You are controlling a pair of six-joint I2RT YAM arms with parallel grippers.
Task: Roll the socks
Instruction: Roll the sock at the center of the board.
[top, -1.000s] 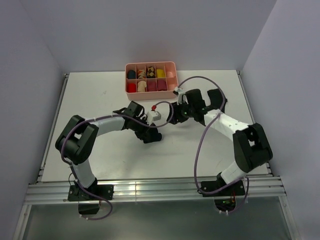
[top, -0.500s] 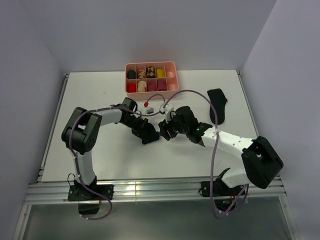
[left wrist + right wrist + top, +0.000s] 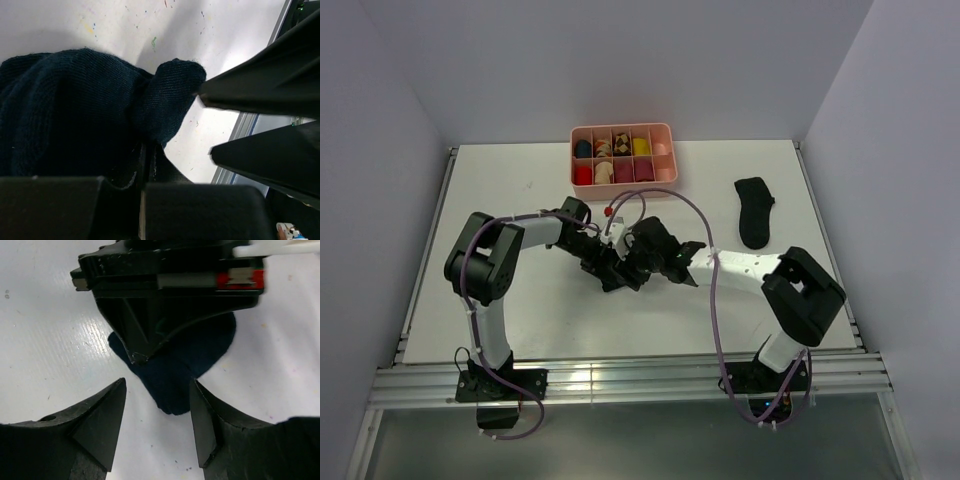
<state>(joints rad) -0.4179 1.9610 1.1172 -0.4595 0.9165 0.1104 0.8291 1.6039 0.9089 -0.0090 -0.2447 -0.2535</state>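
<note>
Mid-table: my left gripper [image 3: 616, 274], fully closed, pinches the dark sock [image 3: 175, 375]; my right gripper [image 3: 157, 390], half open and empty, straddles its free end. I judge the roll barely begun; next, the right must nip that end.

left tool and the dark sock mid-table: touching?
Touching. In the left wrist view, the dark sock runs down into the shut left tool, pinched between its fingers. The right wrist view agrees: that tool sits on the sock.
</note>
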